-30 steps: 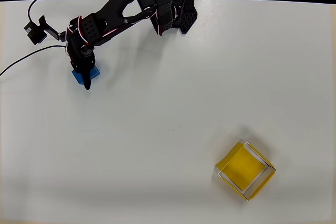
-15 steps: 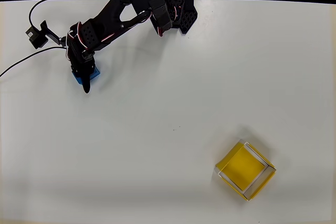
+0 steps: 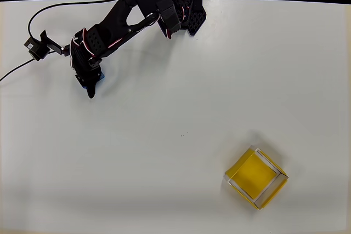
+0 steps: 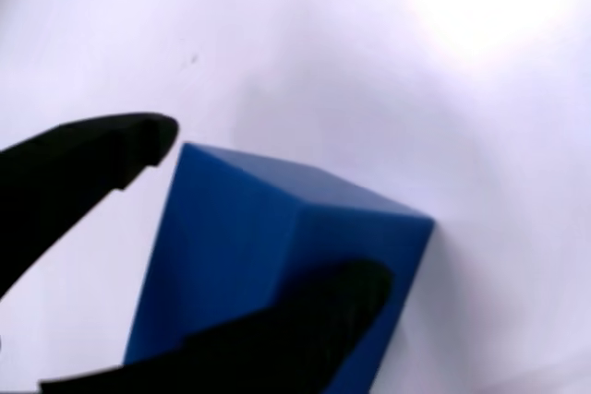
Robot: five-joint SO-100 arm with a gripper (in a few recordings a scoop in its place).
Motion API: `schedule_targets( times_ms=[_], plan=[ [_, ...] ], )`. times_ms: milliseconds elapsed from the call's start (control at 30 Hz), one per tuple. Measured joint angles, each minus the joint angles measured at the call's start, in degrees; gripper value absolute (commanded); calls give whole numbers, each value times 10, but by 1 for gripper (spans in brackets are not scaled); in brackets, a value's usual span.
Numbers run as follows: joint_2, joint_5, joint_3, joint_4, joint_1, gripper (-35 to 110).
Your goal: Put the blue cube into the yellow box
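The blue cube [image 3: 81,84] sits on the white table at the far left, mostly hidden under my black gripper [image 3: 90,83] in the overhead view. In the wrist view the blue cube [image 4: 277,256] is large between my gripper's [image 4: 272,205] two black fingers. One fingertip [image 4: 138,136] is by its upper left corner with a sliver of table showing along the cube's side. The other finger [image 4: 323,311] lies across its lower face. The gripper is open around the cube. The yellow box [image 3: 255,176], turned diagonally, lies empty far off at the lower right.
My small black wrist camera with a cable [image 3: 37,46] sticks out left of the gripper near the table's left edge. The arm's base [image 3: 184,9] stands at the back edge, with a dark strip behind it. White table spreads between the gripper and the box.
The wrist has come down over the cube, so less blue shows from above. The cube has stayed in place. The wrist camera with the cable has shifted slightly.
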Motion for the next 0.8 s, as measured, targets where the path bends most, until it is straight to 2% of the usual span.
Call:
schedule_targets(
  times_ms=[267,800],
  plan=[
    [0,-17,24,0,-4,33],
    [17,-56,62,-8,-11,17]
  ],
)
